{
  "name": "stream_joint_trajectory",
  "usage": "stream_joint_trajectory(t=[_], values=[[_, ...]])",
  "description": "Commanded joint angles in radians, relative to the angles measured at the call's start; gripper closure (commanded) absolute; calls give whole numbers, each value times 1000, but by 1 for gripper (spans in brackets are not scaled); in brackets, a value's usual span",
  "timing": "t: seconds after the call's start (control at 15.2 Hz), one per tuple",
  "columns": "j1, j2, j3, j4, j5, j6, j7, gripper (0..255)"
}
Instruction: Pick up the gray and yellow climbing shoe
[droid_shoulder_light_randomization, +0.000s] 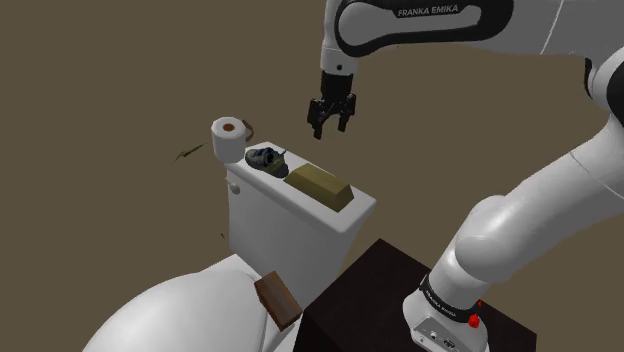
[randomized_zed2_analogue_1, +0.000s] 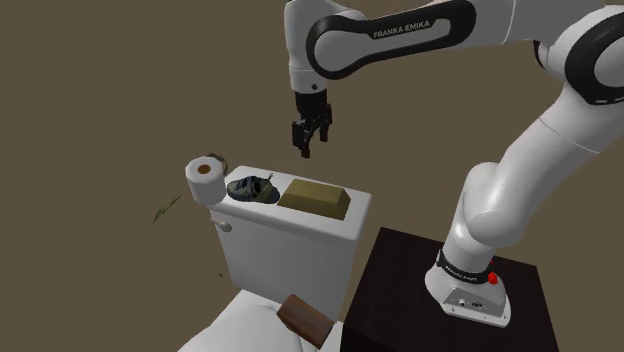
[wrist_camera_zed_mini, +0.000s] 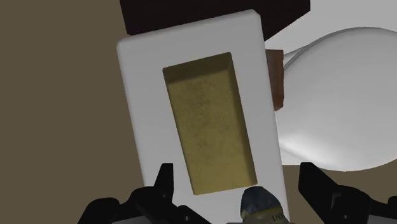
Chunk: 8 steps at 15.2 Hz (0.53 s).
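The grey climbing shoe with yellow trim (droid_shoulder_light_randomization: 267, 158) lies on the white toilet tank lid (droid_shoulder_light_randomization: 352, 211), between a toilet paper roll and an olive block. In the second exterior view the shoe (randomized_zed2_analogue_1: 251, 188) sits left of that block. My black gripper (droid_shoulder_light_randomization: 331, 126) hangs open in the air above the lid, up and to the right of the shoe, holding nothing. From the second exterior view the gripper (randomized_zed2_analogue_1: 308, 143) is above the left part of the block. In the wrist view the shoe's tip (wrist_camera_zed_mini: 259, 203) shows between my spread fingers (wrist_camera_zed_mini: 164, 181).
An olive-yellow block (droid_shoulder_light_randomization: 321, 185) lies on the lid beside the shoe. A toilet paper roll (droid_shoulder_light_randomization: 229, 138) stands at the lid's far end. Below are the white toilet bowl (droid_shoulder_light_randomization: 180, 310), a small brown box (droid_shoulder_light_randomization: 277, 299) and the dark stand (droid_shoulder_light_randomization: 370, 295).
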Motion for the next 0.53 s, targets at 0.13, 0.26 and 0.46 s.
stream_joint_trajectory(t=[0.13, 0.26, 0.46], values=[[-3, 164, 22, 104, -10, 43, 62, 0], [-3, 248, 31, 171, -19, 50, 93, 0], [2, 375, 40, 283, -34, 51, 137, 0]])
